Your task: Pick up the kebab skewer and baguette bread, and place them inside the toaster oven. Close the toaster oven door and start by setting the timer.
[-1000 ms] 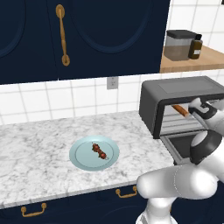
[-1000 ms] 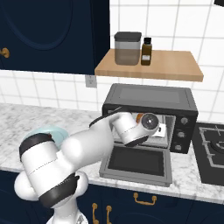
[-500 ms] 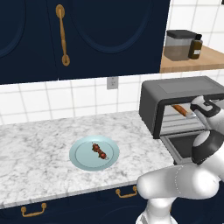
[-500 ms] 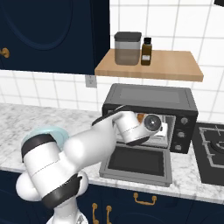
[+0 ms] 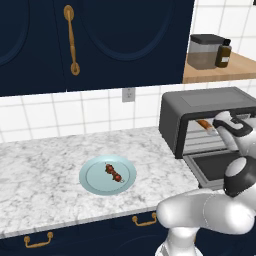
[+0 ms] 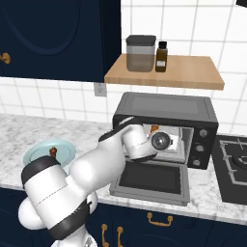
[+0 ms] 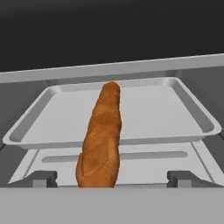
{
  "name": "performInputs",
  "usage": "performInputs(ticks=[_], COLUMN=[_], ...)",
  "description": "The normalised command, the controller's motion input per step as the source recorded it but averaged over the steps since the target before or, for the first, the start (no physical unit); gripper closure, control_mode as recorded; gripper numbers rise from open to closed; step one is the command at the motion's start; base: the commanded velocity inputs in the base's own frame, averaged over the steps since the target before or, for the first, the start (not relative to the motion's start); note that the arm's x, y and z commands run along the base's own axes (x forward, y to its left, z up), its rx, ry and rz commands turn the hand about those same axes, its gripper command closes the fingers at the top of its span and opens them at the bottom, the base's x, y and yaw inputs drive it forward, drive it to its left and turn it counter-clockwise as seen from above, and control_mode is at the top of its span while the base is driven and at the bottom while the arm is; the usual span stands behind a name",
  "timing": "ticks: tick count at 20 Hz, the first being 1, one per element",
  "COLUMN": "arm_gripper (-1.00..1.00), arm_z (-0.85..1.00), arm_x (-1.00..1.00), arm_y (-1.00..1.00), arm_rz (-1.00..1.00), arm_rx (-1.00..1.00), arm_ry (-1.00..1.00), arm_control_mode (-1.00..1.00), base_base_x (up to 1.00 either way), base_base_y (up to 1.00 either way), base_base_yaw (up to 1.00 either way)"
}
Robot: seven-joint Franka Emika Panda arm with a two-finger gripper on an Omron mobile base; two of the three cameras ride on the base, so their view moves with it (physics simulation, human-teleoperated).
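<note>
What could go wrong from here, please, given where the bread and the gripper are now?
The baguette lies on the oven tray with its near end past the tray's front edge, between the open gripper fingers; pulling back carelessly could drag it out, or the door might catch it when closed. The skewer sits on the plate on the counter, so closing the toaster oven now would leave it out.
</note>
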Motion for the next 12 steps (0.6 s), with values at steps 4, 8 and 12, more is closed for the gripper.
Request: performInputs(ticks=[4,8,12], arm_gripper=[-1.00,-1.00,-1.00], arm_z=[0.20,0.48,0.68], arm_x=[-0.30,-0.94,-0.73], arm_y=[0.00,0.00,0.40], arm_rz=[0.00,0.00,0.00], arm_rx=[0.00,0.00,0.00], arm_ry=[0.00,0.00,0.12], arm_control_mode=[-1.00,-1.00,-1.00], base_base_x=[0.00,0.00,0.00], base_base_y=[0.00,0.00,0.00], base_base_yaw=[0.00,0.00,0.00])
